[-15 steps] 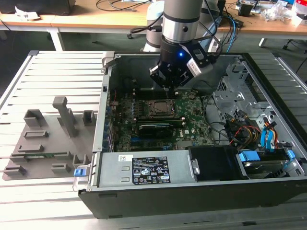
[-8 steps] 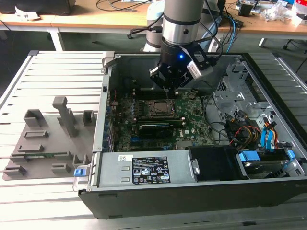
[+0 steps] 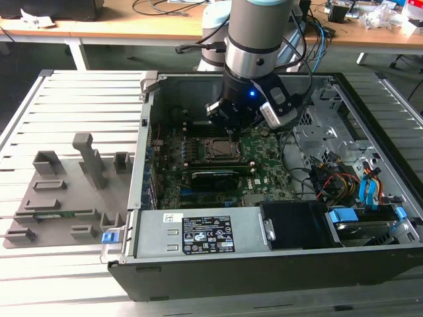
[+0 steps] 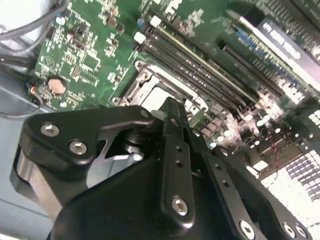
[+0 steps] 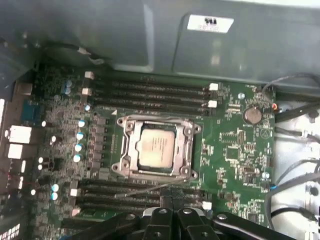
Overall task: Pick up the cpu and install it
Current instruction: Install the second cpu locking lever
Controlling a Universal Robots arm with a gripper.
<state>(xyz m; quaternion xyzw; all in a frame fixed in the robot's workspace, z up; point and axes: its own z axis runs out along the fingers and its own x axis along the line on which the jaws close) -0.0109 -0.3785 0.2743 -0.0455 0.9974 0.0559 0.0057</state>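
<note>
1 cpu [image 5: 156, 151], seated in 1 socket [image 5: 187, 150]; 1 gripper [image 5: 167, 206], fingers clenched together, empty, at socket's 6 o'clock; fingertips partly hidden.

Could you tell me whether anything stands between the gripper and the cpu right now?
Nothing visible does. The cpu lies flat in the socket with its metal top bare. The gripper hangs above the motherboard beside it, open space between.

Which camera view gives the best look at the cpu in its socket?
The first wrist view: it looks straight down on the cpu, whose silver top lies whole and unblocked inside the socket frame. In the second wrist view the pincer covers part of it. In the exterior view it is a small dark square below the arm.
</note>
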